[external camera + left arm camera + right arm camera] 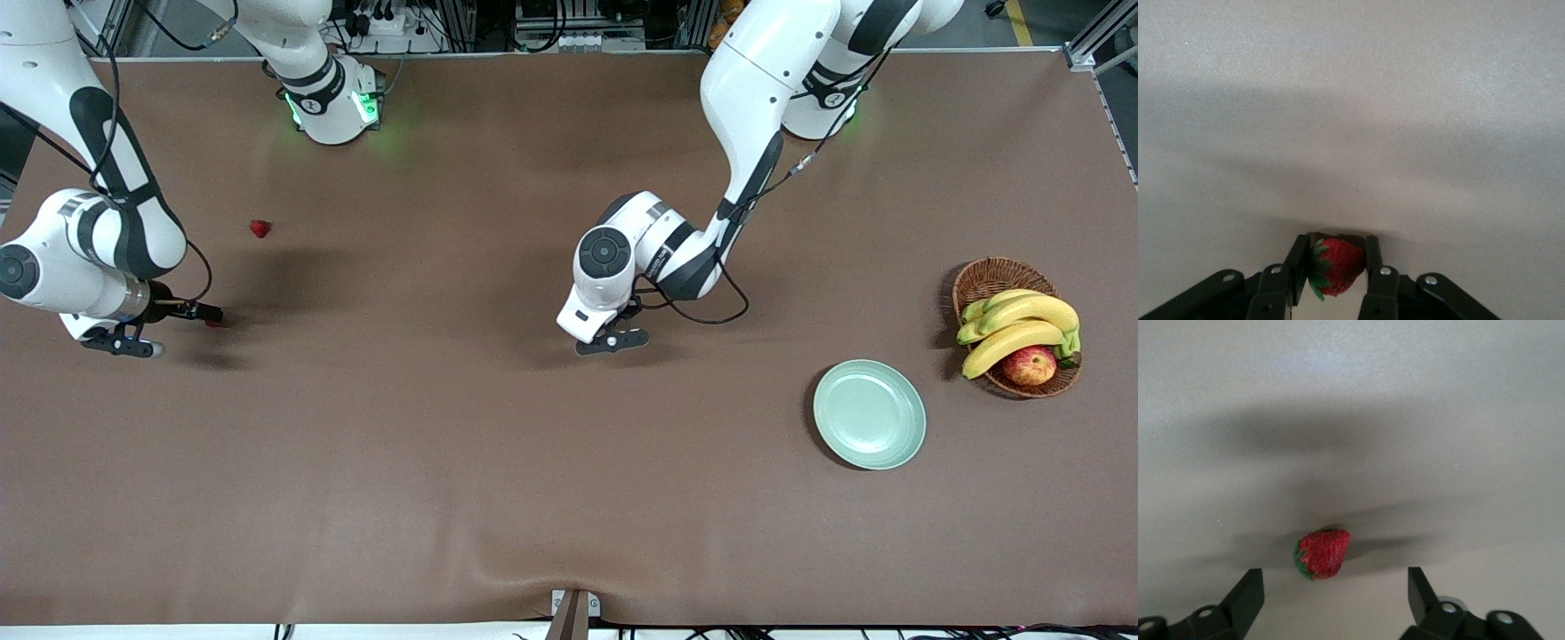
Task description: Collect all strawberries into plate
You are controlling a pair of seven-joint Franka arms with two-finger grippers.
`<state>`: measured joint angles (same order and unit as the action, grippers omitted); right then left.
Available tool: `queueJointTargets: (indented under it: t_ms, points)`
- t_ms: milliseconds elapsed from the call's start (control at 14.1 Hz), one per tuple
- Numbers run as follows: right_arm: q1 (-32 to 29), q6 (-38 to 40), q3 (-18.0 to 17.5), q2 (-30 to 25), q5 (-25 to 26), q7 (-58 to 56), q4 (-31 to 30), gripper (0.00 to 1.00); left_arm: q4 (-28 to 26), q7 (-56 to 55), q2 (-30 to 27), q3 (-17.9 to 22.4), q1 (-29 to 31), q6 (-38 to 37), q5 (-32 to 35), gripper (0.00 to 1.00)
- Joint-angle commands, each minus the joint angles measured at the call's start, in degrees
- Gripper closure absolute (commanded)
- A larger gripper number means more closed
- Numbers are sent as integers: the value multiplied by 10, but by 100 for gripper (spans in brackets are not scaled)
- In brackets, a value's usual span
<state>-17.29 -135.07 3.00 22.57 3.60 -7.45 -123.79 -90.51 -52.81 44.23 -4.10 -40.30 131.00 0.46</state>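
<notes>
so far the plate [869,414] holds nothing: left gripper [1335,270] pinches one strawberry [1337,267], right gripper [1335,595] stands spread around a second strawberry [1323,554], third strawberry [260,228] untouched.

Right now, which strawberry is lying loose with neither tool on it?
Start at the right arm's base along the table's robot edge. Slightly nearer the front camera lies one small red strawberry alone on the brown cloth. The other two sit at the tools; this one is untouched.
</notes>
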Motion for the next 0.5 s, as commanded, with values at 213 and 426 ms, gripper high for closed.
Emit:
queueJointTargets:
  t_ms: [213, 426]
  points:
    - [-2, -35, -6, 19, 8, 0, -2, 38, -7, -12, -60, 7, 118, -93, 14, 100]
    - [2, -34, -7, 20, 8, 0, -2, 65, 0, -8, -61, 8, 215, -94, 40, 100]
